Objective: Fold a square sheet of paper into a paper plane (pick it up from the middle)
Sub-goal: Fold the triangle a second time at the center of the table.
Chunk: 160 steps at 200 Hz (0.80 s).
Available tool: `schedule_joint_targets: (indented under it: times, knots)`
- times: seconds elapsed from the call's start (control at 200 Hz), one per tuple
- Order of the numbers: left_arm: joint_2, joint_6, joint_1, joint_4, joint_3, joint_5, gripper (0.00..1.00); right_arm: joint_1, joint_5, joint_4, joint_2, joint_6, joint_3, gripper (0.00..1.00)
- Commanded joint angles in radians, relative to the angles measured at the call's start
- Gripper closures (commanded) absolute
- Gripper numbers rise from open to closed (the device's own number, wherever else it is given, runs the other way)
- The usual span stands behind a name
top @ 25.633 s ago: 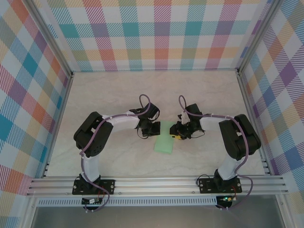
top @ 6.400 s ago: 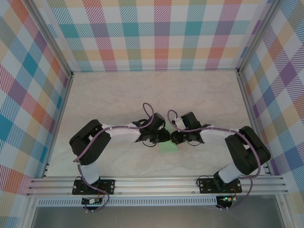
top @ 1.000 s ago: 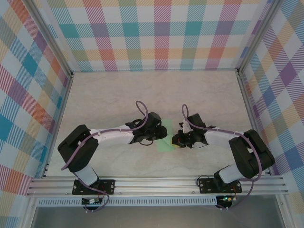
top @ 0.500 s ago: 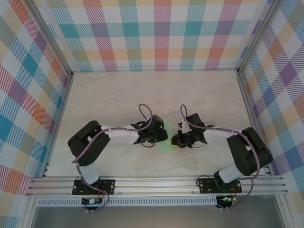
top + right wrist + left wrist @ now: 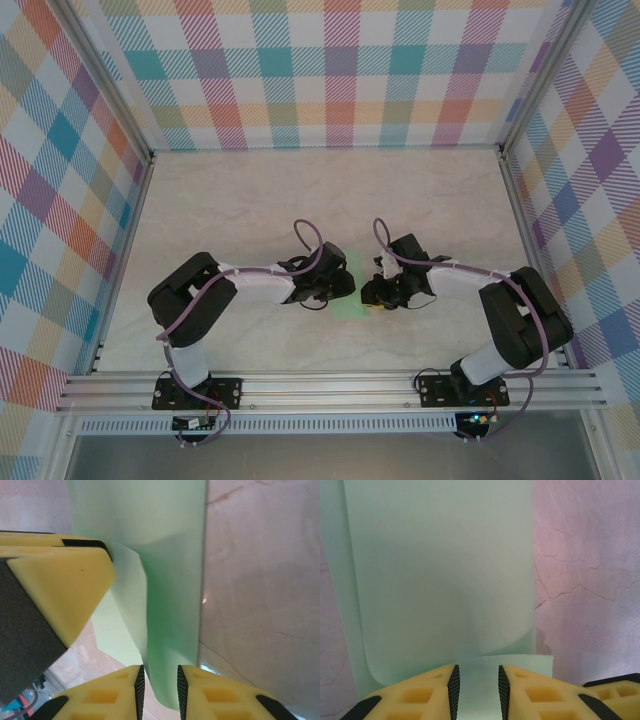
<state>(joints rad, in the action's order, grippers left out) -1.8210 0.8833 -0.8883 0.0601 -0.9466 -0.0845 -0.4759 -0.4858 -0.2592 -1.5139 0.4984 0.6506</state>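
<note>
Your plane (image 5: 351, 303) lies on the table (image 5: 250, 200), about midway across and nearer the arm bases than the back wall. It is a pale green folded strip, with its long side running away from the bases. The left gripper (image 5: 343, 290) meets it from the left and the right gripper (image 5: 371, 294) from the right. Their fingertips face each other, close together across the paper.

From the left wrist, your left gripper (image 5: 478, 687) has its jaws a narrow way apart. The plane (image 5: 440, 570) spreads out ahead of them. A lower layer of paper shows in the gap, and the upper layer curls up just beyond the pads (image 5: 453, 682). The jaws are not clamped on anything you can make out.

From the right wrist, your right gripper (image 5: 158, 687) also stands a little open. It straddles a raised fold of the plane (image 5: 172, 555) that runs down into the gap. You cannot tell whether its pads touch the paper. One of the left gripper's fingers (image 5: 60, 585) sits against the fold's other side, with a lighter flap leaning beside it. Bare table (image 5: 260, 580) lies to the right of the fold.
</note>
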Motion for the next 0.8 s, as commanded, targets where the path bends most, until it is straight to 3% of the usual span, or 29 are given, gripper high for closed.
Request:
schedule_joint_targets:
  times: [0.0,0.505,0.795]
  knots:
    - [-0.014,0.008,-0.015,0.026,-0.001,-0.009,0.71,-0.006,0.034,-0.065,0.019,-0.064,0.031,0.72]
    - [-0.007,0.006,-0.015,0.021,-0.006,-0.008,0.72,-0.007,-0.044,-0.077,-0.047,-0.109,0.062,0.60]
    - [-0.005,0.007,-0.015,0.016,-0.014,-0.006,0.72,-0.027,0.059,-0.126,-0.077,-0.165,0.093,0.59]
